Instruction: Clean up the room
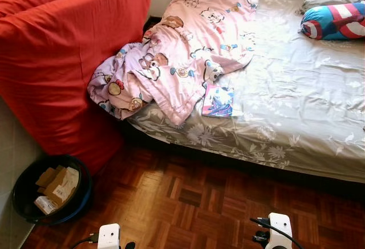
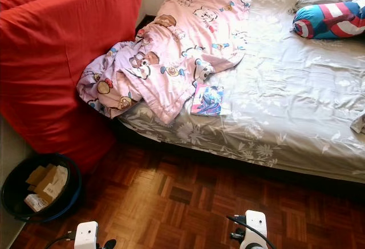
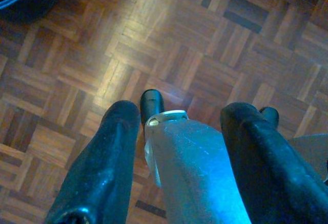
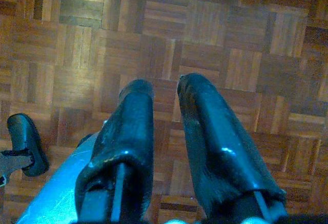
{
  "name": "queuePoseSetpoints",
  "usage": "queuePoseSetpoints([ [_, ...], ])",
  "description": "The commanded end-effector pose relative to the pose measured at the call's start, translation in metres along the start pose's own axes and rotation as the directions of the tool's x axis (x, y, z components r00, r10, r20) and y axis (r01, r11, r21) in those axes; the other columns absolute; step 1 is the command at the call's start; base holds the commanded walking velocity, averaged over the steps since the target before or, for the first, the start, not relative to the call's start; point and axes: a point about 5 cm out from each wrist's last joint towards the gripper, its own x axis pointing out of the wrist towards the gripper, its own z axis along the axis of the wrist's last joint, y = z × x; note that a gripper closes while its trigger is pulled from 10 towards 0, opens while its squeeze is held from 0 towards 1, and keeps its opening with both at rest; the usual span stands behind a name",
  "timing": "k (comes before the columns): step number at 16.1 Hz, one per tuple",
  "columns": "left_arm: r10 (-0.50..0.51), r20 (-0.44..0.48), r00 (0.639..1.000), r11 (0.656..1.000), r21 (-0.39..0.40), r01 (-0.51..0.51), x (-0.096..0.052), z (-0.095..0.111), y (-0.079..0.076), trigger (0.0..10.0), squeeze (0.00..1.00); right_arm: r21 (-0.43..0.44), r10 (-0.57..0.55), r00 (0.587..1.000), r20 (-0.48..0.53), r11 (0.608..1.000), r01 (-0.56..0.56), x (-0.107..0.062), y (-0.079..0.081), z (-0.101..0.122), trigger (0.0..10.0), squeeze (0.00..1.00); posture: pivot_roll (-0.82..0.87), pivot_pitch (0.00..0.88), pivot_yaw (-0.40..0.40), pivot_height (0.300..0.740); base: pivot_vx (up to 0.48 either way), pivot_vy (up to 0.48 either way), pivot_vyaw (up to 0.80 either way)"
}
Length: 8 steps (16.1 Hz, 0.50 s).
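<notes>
Both arms hang low over the parquet floor (image 1: pixel 188 203), nothing held, tidying hardly begun.

Nearest, at 6 o'clock, the left gripper (image 3: pixel 177 126) has its 2 fingers spread wide with a pale grey part of the robot showing between them; the right gripper (image 4: pixel 166 131) is narrow, a thin gap, empty. Outward at 12 o'clock, a book (image 1: pixel 218 101) lies on the bed (image 1: pixel 296 106) beside a rumpled pink blanket (image 1: pixel 177 61) spilling toward the red mattress (image 1: pixel 63 49). At 8 o'clock a dark bin (image 1: pixel 25 189) holds cardboard. The bed's right side is cut off; the book's cover is hard to make out.
</notes>
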Motion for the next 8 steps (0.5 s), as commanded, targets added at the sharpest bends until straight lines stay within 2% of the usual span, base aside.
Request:
queuePoseSetpoints([
  [1, 0.115, -0.147, 0.982, 0.992, -0.026, -0.12, -0.0113, -0.017, 0.0504, 10.0, 0.0, -0.046, 0.108, 0.985, -0.136, 0.992, -0.115, -0.0092, 0.0028, -0.037, 10.0, 0.0, 0.08, 0.0, -0.007, 0.74, 0.281, 0.0, 0.0],
  [8, 0.105, -0.151, 0.983, 0.994, -0.018, -0.109, -0.0107, -0.0187, 0.0455, 10.0, 0.0, -0.085, 0.12, 0.984, -0.134, 0.988, -0.132, -0.0092, 0.003, -0.0362, 10.0, 0.0, 0.07, 0.0, -0.006, 0.74, 0.326, 0.0, 0.0],
])
